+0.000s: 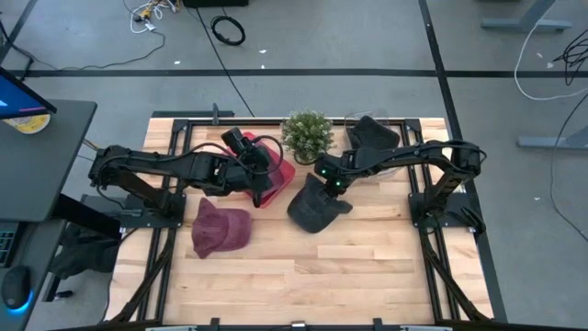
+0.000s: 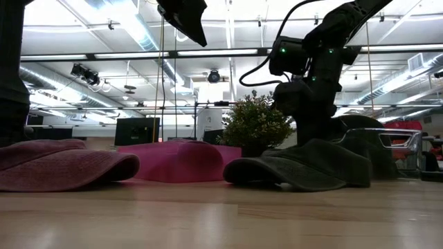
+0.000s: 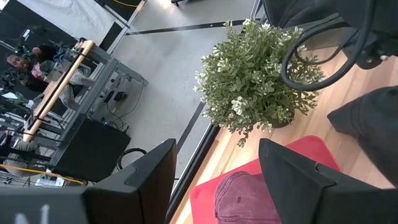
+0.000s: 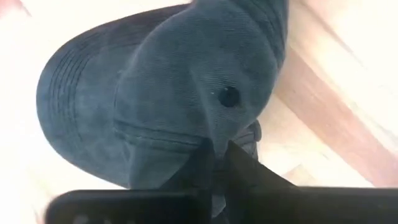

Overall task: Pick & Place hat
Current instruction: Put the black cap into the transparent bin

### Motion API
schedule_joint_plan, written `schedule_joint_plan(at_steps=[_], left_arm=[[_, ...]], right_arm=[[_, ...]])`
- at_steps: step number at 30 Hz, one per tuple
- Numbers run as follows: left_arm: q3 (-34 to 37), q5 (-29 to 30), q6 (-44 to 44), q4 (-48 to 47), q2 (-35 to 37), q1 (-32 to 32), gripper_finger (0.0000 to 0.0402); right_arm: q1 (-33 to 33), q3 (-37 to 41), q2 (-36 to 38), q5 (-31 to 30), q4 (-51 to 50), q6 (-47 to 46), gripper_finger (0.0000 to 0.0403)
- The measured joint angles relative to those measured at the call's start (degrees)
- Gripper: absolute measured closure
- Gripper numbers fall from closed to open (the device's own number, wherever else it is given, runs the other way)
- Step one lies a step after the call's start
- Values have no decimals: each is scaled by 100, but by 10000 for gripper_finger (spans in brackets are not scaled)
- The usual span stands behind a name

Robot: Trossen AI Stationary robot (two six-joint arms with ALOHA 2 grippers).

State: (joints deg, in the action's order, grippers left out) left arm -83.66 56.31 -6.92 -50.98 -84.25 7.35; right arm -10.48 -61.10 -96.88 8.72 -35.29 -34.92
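On the pale wood-plank table (image 1: pixel 303 276), the right gripper (image 4: pixel 217 155) pinches the dark cap (image 1: pixel 312 210); grey floor (image 1: pixel 367 37) surrounds.

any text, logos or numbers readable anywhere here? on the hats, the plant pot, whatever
None can be read.
Dark grey hat: no print or logo shows; the right gripper is shut on its crown.
Maroon hat: plain.
Red hat: plain.
Plant: no label visible on its pot.
Screen at the table's left: contents too small to read.
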Motion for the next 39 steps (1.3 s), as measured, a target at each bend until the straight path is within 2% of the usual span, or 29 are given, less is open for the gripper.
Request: schedule_joint_plan(at_steps=[4,8,13,19,23,30,39], left_arm=[[0,0,0,0,0,0,170],[0,0,-19,-2,0,0,170],[0,-2,-59,0,0,0,170],[0,-4,-510,17,0,0,170],[0,-130,-1037,231,0,0,170],[0,-641,-1502,1616,0,0,170],[0,-1318,-1710,4129,0,-37,170]], right_arm=[[2,0,134,132,-119,-50,390],[71,1,635,252,-244,-110,396],[151,2,1644,278,-391,-416,399],[186,2,2961,261,-159,-683,401],[188,2,3707,-156,252,-869,402],[186,2,4513,-1025,1616,-614,402],[186,2,4618,-1084,3445,326,403]])
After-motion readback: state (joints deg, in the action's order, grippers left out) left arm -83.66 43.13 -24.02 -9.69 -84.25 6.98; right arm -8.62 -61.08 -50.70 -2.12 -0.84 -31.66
